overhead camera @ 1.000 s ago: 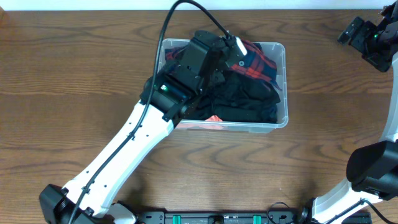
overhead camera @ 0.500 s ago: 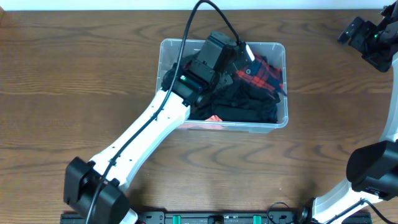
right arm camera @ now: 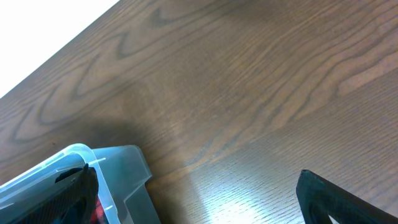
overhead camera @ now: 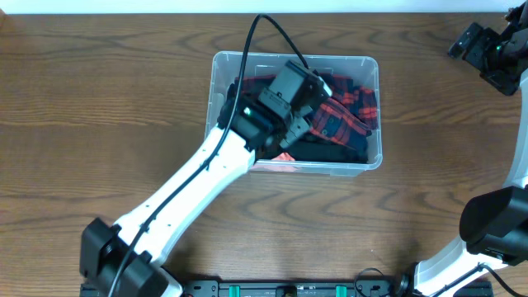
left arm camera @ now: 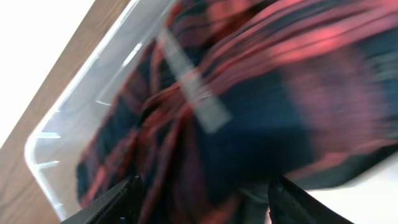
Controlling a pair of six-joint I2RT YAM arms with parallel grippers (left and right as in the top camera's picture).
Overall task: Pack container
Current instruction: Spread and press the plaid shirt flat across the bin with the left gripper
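Across the brown wooden table (overhead camera: 91,115), my white left arm (overhead camera: 181,190) reaches up from the lower left of the overhead frame to above the large clear rectangular plastic container (overhead camera: 351,58), which sits at upper centre. The left gripper (left arm camera: 202,202) is above a red-and-black plaid cloth (overhead camera: 342,111) lying over black fabric (overhead camera: 330,151). Its fingers (left arm camera: 121,200) stand partway apart, but through the blur I cannot tell whether they pinch the cloth. At upper right, well apart from the container, the right gripper (right arm camera: 196,186) hangs with its jaws spread wide, holding nothing.
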